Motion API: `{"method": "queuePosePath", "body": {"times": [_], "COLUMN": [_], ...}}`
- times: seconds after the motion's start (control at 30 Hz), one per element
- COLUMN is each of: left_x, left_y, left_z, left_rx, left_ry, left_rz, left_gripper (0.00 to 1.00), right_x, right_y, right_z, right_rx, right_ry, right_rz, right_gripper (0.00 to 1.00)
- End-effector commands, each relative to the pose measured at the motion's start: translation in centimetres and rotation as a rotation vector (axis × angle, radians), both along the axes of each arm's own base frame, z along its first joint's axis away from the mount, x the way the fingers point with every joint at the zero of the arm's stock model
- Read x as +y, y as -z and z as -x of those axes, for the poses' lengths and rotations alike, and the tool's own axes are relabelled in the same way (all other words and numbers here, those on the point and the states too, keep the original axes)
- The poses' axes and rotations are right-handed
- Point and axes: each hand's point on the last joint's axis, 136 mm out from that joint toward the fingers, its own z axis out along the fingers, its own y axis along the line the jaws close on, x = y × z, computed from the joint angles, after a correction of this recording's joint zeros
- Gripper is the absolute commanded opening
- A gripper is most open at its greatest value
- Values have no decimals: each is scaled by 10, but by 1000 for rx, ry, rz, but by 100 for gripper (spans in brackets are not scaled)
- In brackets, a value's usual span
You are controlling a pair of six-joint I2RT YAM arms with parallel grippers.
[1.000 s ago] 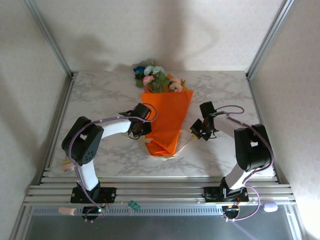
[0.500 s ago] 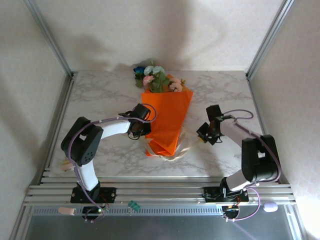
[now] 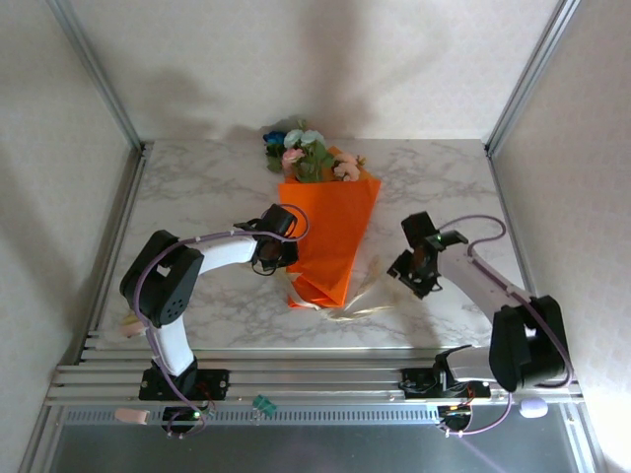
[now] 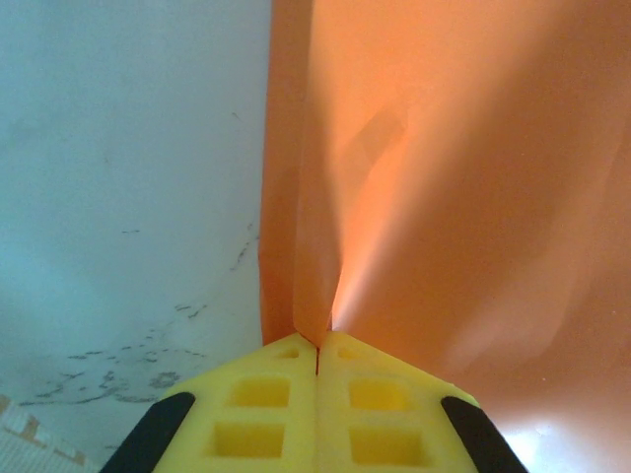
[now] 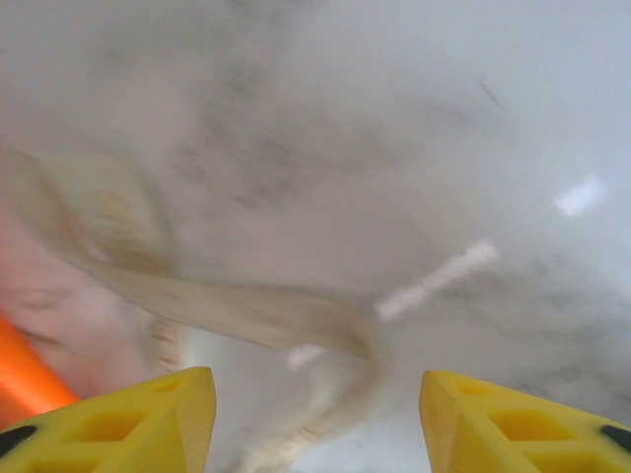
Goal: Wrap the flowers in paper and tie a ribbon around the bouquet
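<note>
Top view: the bouquet (image 3: 330,232) lies mid-table, flowers (image 3: 308,156) toward the far edge, narrow end near. The left gripper (image 3: 279,258) is clenched on the left fold of the paper (image 4: 444,177), pads together on the crease. The right gripper (image 3: 414,276) hangs with fingers spread, grasping nothing, above the ribbon (image 5: 246,313), which curls loose on the table (image 3: 197,197) beside the bouquet's tip. Paper looks thin, likely to spring open if let go. Ribbon looks limp, light and slippery, and is best pinched near a free end.

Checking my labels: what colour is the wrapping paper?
Bright orange paper; clearest in the top external view.
</note>
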Motion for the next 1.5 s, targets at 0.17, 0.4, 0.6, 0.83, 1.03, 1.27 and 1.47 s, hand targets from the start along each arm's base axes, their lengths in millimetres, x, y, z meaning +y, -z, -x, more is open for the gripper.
{"method": "queuePosePath", "body": {"times": [0.17,0.4,0.6,0.83,1.03,1.27,1.47], "left_x": [7,6,6,8,9,7,33], "left_y": [8,6,6,8,9,0,-74], "left_z": [6,5,5,6,7,4,-5], "left_rx": [52,49,52,53,54,44,-90], "left_ry": [-4,-3,0,-5,-4,-16,-189], "left_rz": [-25,-20,-23,-30,-34,-29,-54], "left_gripper": [0,0,0,0,0,5,62], "right_x": [35,53,48,10,-31,-41,-42], "right_y": [12,48,56,29,-12,6,25], "right_z": [-65,-55,-67,-83,-87,-60,-46], "right_rx": [-25,13,27,-40,-170,-88,-3], "right_ry": [-305,-276,-237,-133,51,167,162], "right_rz": [89,23,62,153,134,50,56], "right_gripper": [53,48,19,0,0,0,0]}}
